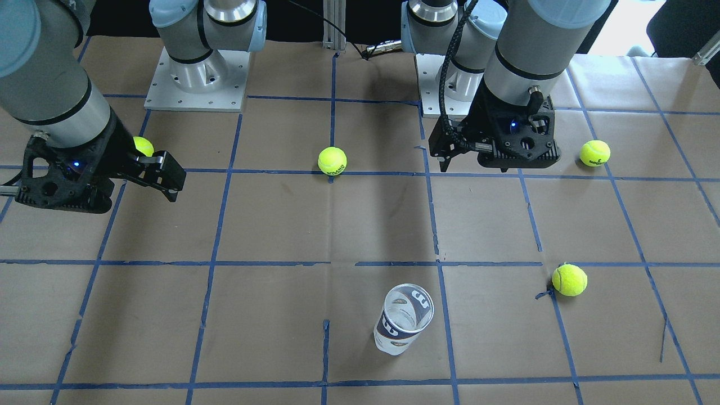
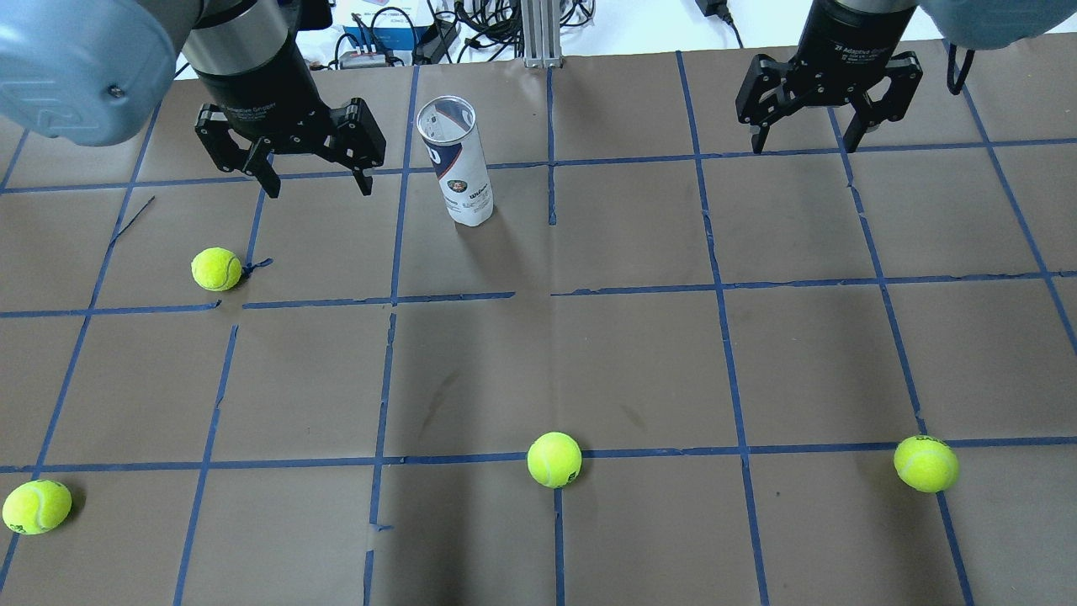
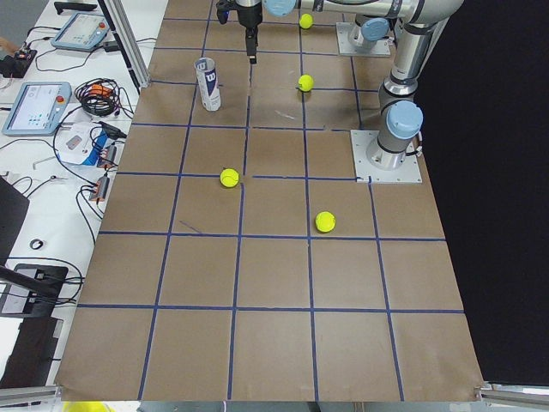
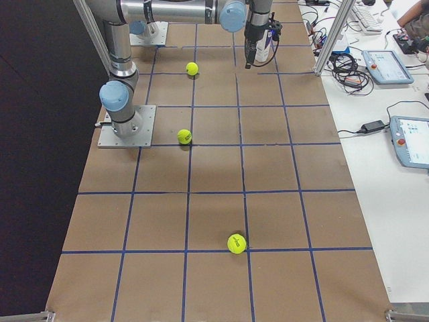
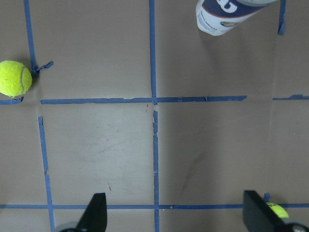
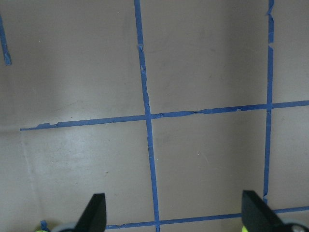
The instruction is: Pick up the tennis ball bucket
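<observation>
- Bench [image 2: 639, 362]: brown paper cover, marked off in squares by blue tape lines [image 2: 724, 290].
- Left arm [image 2: 244, 59]: comes in on the robot's left and reaches to the far side of the bench, wrist pointing down.
- Right arm [image 2: 850, 34]: reaches to the far side on the robot's right, wrist also pointing down.
- Left tool [image 2: 320, 187]: fingers spread wide apart, nothing between them. It hangs above the bench just beside the tennis ball bucket, not touching it. In the left wrist view both fingertips [image 5: 96, 212] sit at the bottom edge and the bucket's base shows at the top right.
- Right tool [image 2: 803, 143]: fingers spread wide apart, holding nothing, well apart from the bucket. Only paper, tape and slivers of two tennis balls at the bottom edge show in its wrist view.
- Tennis ball bucket [image 2: 458, 164]: stands upright on the bench at the far side, near the middle line, between the two tools and much closer to the left one. Open mouth up, navy and white label facing the robot.
- Tennis balls: four yellow-green ones loose on the bench, one near the left tool [image 2: 216, 268], three along the robot's side [image 2: 36, 507] [image 2: 554, 459] [image 2: 925, 464]. All lie apart from the bucket.
</observation>
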You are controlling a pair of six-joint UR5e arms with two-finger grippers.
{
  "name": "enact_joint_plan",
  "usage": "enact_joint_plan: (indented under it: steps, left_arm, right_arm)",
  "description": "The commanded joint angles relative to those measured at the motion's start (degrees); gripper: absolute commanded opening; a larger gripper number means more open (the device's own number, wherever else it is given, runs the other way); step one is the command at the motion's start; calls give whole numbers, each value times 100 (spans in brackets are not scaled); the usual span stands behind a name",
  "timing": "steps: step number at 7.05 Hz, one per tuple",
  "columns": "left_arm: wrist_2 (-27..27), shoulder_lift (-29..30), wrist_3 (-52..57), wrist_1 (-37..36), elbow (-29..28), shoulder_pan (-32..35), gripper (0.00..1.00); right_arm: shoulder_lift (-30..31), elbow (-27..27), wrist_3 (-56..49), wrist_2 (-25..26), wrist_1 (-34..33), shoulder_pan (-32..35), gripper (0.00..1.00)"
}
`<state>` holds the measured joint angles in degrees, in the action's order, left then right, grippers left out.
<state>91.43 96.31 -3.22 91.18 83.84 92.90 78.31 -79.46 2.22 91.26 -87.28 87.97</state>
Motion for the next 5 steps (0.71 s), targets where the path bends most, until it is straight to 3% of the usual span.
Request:
enact_joint_plan:
  steps: [1,2,5]
  left_arm:
    - [-28,-120,58,-66,53,-297,95]
    - [-324,-130,49,-66,53,-343,100]
    - [-284,-59,111,-92,0,-308,100]
  right_arm:
    - [9,18,7,-3,0,18,100]
    - [9,18,-2,-90,0,35,100]
    - [0,0,-11,-196,0,36,100]
